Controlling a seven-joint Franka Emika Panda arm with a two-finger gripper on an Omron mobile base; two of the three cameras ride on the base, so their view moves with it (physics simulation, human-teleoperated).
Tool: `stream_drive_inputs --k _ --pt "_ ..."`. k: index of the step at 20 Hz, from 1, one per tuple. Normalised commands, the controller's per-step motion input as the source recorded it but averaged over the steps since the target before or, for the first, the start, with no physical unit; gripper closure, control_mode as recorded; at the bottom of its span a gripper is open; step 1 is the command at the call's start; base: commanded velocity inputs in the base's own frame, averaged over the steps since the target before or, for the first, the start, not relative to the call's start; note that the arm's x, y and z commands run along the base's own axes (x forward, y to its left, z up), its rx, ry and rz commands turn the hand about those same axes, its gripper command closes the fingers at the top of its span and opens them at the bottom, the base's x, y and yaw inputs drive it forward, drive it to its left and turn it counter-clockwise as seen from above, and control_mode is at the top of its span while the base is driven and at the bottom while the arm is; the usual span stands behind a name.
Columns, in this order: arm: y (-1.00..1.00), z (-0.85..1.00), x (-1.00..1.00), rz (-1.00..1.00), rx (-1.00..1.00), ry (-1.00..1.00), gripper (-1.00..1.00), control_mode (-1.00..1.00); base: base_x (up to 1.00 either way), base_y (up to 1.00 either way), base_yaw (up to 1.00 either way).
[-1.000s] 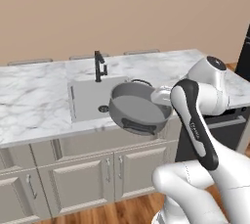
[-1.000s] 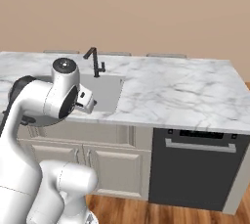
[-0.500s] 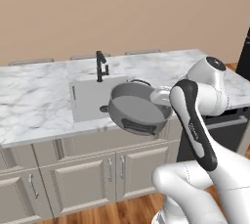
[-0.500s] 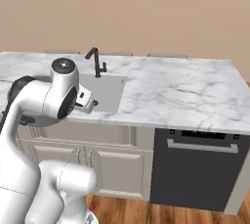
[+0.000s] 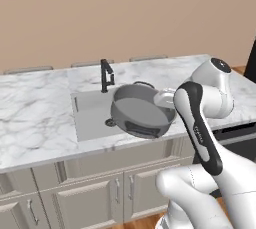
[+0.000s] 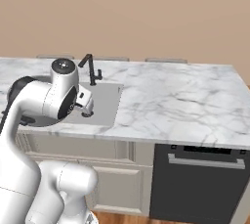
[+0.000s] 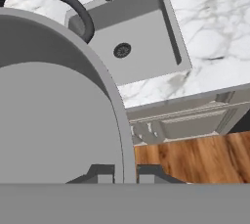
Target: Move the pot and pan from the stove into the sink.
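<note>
Gripper clamped on the pot rim, pot held tilted in air in front of the counter, still short of the sink. Basin lies ahead and to the arm's left, so pot prob needs carrying inward, then lowering.

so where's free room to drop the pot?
Sink floor is bare around the drain, faucet at its back edge. Marble counter right of the basin is bare too. Gripper grips the pot tilted in front of the counter.
</note>
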Motion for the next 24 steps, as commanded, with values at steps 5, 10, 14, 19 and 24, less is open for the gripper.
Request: stream_drive_inputs --k 5,10,14,19,24 --pt "0.00 0.00 0.00 0.00 0.00 0.00 1.00 1.00 0.54 0.30 -0.06" --pt "0.00 0.00 0.00 0.00 0.00 0.00 1.00 1.00 0.54 0.28 -0.06" --pt "0.00 0.00 0.00 0.00 0.00 0.00 1.00 1.00 0.39 0.20 -0.05" --pt "0.00 0.00 0.00 0.00 0.00 0.00 1.00 -1.00 0.00 0.00 0.00" --pt "0.00 -0.13 0.00 0.00 -0.01 0.02 1.00 -1.00 0.00 0.00 0.00"
